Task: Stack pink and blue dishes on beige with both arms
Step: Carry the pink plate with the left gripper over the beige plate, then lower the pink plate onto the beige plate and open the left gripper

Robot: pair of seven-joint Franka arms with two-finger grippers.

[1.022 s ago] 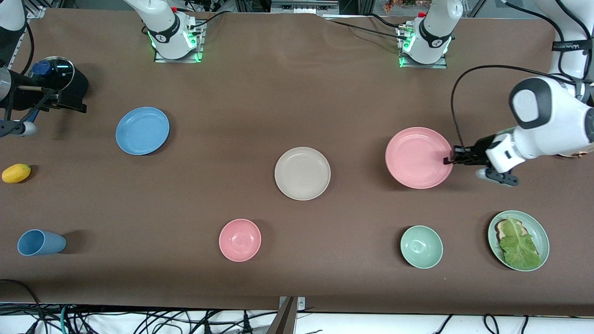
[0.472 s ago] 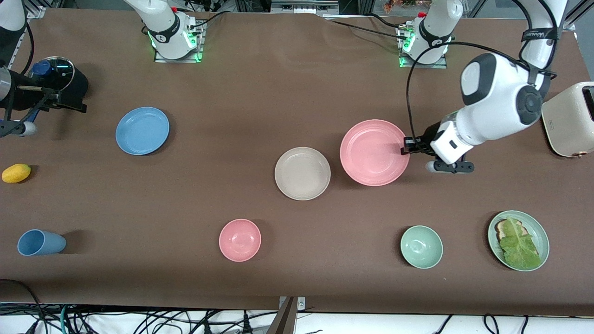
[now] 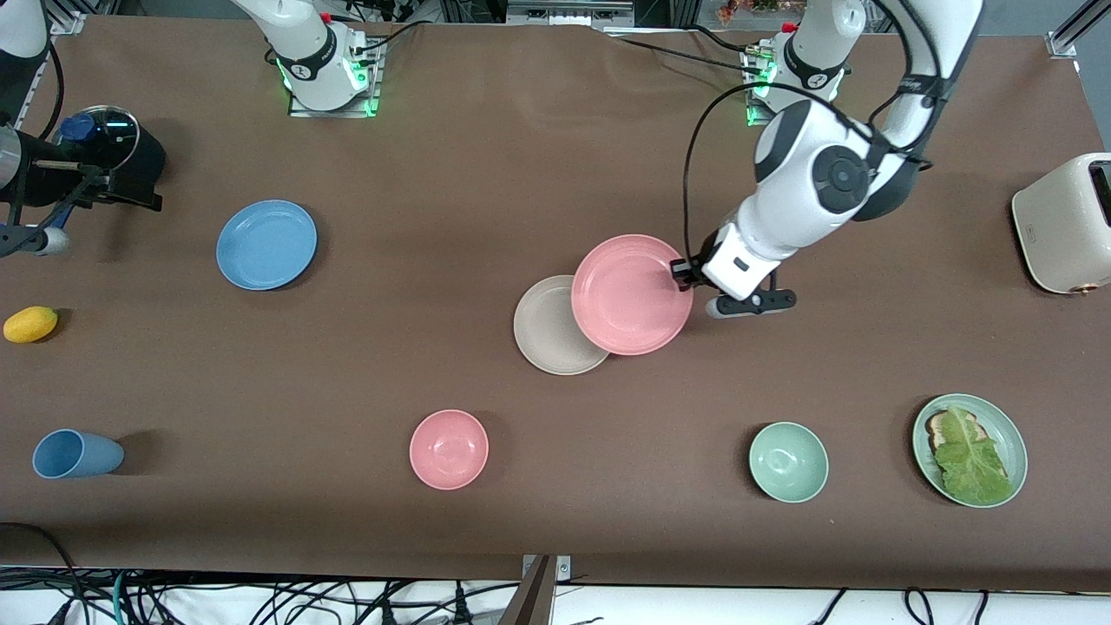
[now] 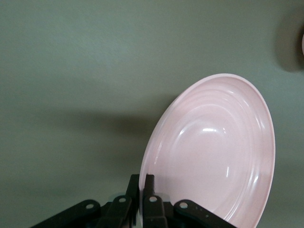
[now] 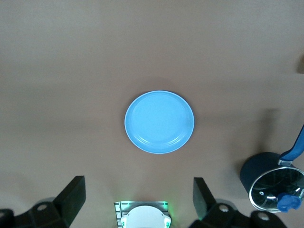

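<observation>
Fingers (image 4: 142, 190) of left gripper (image 3: 684, 276) clamp pink plate (image 3: 631, 293) rim; right wrist view alone shows right fingers (image 5: 71, 194) apart.

Brown-covered table (image 3: 538, 156), beige plate (image 3: 547, 334) at its middle, blue plate (image 3: 266, 244) toward the right arm's end from it, pink bowl (image 3: 449, 449) and green bowl (image 3: 788, 462) nearer the camera, toaster (image 3: 1063, 223) toward the left arm's end.

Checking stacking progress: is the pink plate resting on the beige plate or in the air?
In the air: the left gripper holds the pink plate by its rim, partly over the beige plate.
</observation>
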